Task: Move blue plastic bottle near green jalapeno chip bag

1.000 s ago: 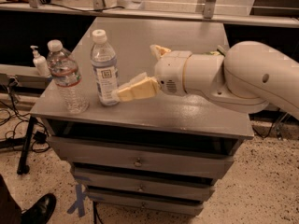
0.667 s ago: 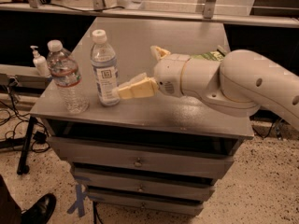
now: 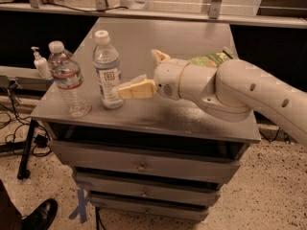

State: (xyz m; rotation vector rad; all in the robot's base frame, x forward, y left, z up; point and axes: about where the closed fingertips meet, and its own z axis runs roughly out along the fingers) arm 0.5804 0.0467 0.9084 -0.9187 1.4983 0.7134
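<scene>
The blue plastic bottle (image 3: 107,70), clear with a white cap and a bluish-white label, stands upright on the left part of the grey cabinet top (image 3: 158,37). My gripper (image 3: 137,72) is just right of the bottle and open. Its near finger (image 3: 136,89) reaches the bottle's lower right side, and its far finger (image 3: 159,56) points up behind. The green jalapeno chip bag (image 3: 210,60) lies at the right of the top, mostly hidden behind my arm (image 3: 230,87).
A ribbed clear bottle with a red-white band (image 3: 68,80) stands left of the blue bottle near the cabinet's left edge. A small white pump bottle (image 3: 41,63) sits on a ledge further left. Drawers (image 3: 141,166) are below; cables lie on the floor at left.
My arm's wrist and forearm have shifted slightly, uncovering more of the green bag. The gripper stays beside the blue bottle, which has not moved.
</scene>
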